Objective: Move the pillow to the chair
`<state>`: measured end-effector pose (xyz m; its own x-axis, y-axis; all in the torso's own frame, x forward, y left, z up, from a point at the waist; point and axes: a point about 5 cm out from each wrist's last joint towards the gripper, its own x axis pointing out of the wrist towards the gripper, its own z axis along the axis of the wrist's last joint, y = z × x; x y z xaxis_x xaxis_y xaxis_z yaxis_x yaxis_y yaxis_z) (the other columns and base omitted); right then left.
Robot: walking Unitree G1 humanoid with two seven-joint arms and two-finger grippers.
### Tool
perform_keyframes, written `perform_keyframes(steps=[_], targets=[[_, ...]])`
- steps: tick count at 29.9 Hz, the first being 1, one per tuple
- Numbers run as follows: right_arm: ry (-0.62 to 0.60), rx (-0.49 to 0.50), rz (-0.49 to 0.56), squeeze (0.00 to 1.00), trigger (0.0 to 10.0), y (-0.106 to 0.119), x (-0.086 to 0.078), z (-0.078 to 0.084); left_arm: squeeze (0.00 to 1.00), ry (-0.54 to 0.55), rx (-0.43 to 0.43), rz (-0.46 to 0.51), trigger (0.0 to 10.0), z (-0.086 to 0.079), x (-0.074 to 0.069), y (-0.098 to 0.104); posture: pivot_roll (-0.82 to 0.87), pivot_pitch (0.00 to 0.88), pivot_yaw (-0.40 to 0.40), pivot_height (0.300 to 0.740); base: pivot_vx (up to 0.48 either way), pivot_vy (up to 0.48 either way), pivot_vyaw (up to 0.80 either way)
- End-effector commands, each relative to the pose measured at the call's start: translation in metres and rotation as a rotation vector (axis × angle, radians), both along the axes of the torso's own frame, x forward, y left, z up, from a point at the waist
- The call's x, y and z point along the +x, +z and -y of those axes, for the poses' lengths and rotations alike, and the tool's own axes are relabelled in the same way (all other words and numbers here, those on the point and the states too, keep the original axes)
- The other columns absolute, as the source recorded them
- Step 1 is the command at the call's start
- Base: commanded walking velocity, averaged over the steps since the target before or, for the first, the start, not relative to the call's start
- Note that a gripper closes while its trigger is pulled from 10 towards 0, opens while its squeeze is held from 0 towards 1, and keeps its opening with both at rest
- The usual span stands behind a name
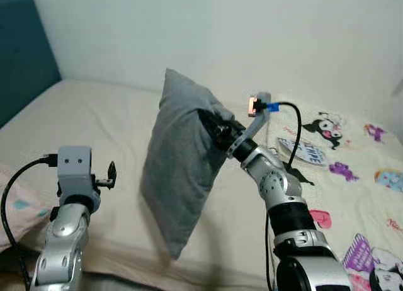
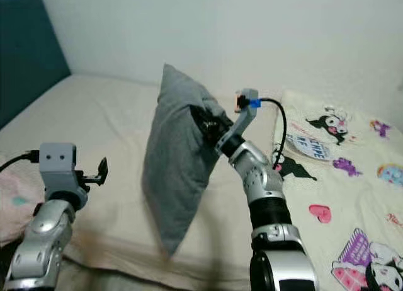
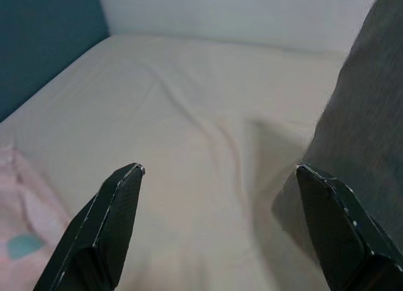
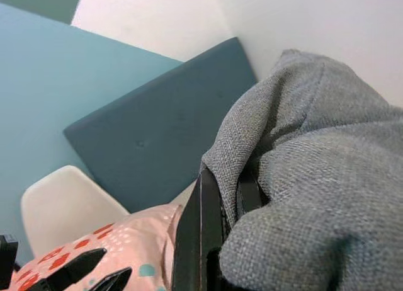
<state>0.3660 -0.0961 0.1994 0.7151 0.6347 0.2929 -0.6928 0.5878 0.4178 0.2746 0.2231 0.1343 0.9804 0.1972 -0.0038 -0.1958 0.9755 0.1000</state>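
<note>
Gripping the grey pillow [image 1: 182,171] above the bed [image 1: 94,121].

Hovering at the near edge, left gripper [image 3: 217,177] spread wide, holding nothing, pillow just beside one finger. Farther in, right gripper [image 4: 220,222] pinching shut on a fold of pillow fabric, hanging it upright off the sheet; white chair [image 4: 63,203] showing beyond.

1. Left gripper [image 3: 217,225]: its two black fingers [image 3: 113,222] stand wide apart, nothing between them.
2. Cream bed [image 3: 189,114] lies beyond, lightly creased.
3. Grey pillow [image 3: 368,127] stands just beside one finger.
4. Teal headboard [image 3: 44,45] borders the bed.
</note>
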Motion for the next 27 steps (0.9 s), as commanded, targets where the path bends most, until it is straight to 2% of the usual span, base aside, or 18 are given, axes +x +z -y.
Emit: perform_keyframes(steps=[1,8,10,11,12,13,15,19,27], targets=[[0.019,0.016,0.044,0.0,0.0,0.011,-0.003,-0.004,0.0,-0.025,-0.01,-0.013,10.0,0.008,-0.003,-0.006,0.06,0.0,-0.079,0.705,0.0,0.0,0.0],[0.027,-0.013,0.043,0.0,0.0,0.007,-0.007,-0.005,0.0,-0.028,-0.019,-0.029,10.0,0.012,-0.006,-0.013,0.06,0.0,-0.078,0.73,0.0,0.0,0.0],[0.027,-0.074,0.059,0.0,0.0,0.005,-0.008,-0.005,0.0,-0.027,-0.02,-0.034,10.0,0.012,-0.006,-0.014,0.06,0.0,-0.078,0.74,0.0,0.0,0.0],[0.027,-0.074,0.059,0.0,0.0,0.005,-0.008,-0.005,0.0,-0.027,-0.02,-0.034,10.0,0.012,-0.006,-0.014,0.06,0.0,-0.078,0.74,0.0,0.0,0.0],[0.026,-0.121,0.071,0.0,0.0,0.003,-0.008,-0.005,0.0,-0.026,-0.017,-0.039,10.0,0.012,-0.006,-0.016,0.06,0.0,-0.079,0.74,0.0,0.0,0.0],[0.016,-0.153,0.069,0.0,9.9,0.0,-0.008,-0.005,0.0,-0.025,-0.015,-0.043,10.0,0.012,-0.007,-0.017,0.06,0.0,-0.079,0.74,0.0,0.0,0.0],[0.009,-0.179,0.073,0.0,10.0,-0.002,-0.009,-0.004,0.0,-0.024,-0.014,-0.047,10.0,0.013,-0.007,-0.019,0.06,0.0,-0.079,0.74,0.0,0.0,0.0],[0.022,-0.216,0.083,0.0,10.0,-0.004,-0.012,-0.005,0.0,-0.027,-0.013,-0.05,10.0,0.016,-0.008,-0.02,0.06,0.0,-0.079,0.74,0.0,0.0,0.68],[0.093,-0.193,0.122,0.0,10.0,0.0,-0.022,-0.015,0.0,-0.027,0.0,-0.049,10.0,0.017,-0.007,-0.02,0.06,0.0,-0.083,0.74,0.0,0.0,0.79]])
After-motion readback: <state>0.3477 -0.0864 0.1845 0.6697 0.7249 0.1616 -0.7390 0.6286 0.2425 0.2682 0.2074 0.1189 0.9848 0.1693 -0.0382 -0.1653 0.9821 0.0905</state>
